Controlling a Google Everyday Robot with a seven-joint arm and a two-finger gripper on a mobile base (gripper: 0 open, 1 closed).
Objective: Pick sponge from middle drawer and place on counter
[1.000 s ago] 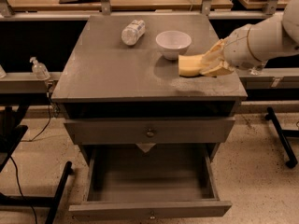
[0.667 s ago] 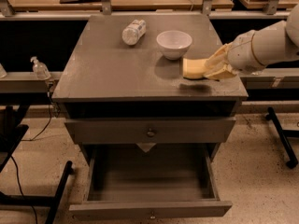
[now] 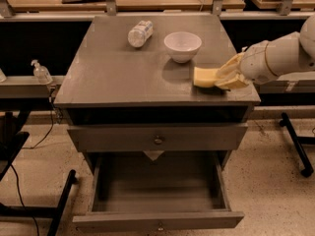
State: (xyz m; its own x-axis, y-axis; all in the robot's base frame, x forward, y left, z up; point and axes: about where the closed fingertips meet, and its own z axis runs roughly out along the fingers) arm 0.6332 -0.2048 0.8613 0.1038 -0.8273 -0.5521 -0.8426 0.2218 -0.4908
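Observation:
The pale yellow sponge [image 3: 203,76] is at the right front part of the grey counter [image 3: 123,73], at or just above its surface. My gripper [image 3: 222,76] reaches in from the right on a white arm, and its cream-yellow fingers [image 3: 231,66] are opening at the sponge's right end. The middle drawer [image 3: 157,193] is pulled out wide below, and its grey tray is empty.
A white bowl [image 3: 182,45] stands just behind the sponge. A clear plastic bottle [image 3: 140,33] lies on its side at the back of the counter. A closed drawer front with a brass knob [image 3: 158,140] sits above the open drawer. A sanitizer bottle [image 3: 40,72] stands at the left.
The gripper has carried the sponge slightly down and toward the counter's front right. The bowl, bottle and drawer have not moved.

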